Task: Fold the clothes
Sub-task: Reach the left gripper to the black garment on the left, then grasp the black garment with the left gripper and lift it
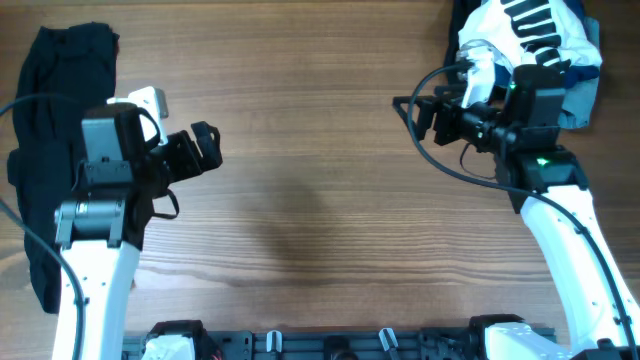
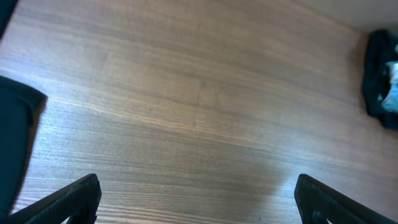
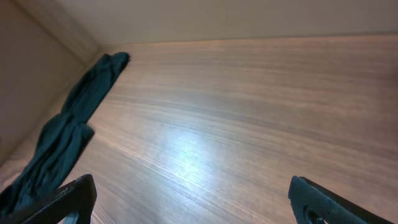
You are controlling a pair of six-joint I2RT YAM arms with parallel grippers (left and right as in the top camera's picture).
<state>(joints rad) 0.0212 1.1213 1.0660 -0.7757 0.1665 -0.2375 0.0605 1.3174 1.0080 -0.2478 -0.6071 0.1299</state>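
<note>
The black garment lies as a long bunched strip along the table's left edge, partly hidden under my left arm. It also shows far off in the right wrist view as a dark strip. My left gripper is open and empty, just right of the garment and pointing toward the table's middle; only bare wood lies between its fingers. My right gripper is open and empty at the right side of the table, over bare wood, far from the black garment.
A pile of clothes sits at the back right corner behind my right arm: a white garment with black stripes on a light blue garment. The pile shows far off in the left wrist view. The wooden table lies between the grippers.
</note>
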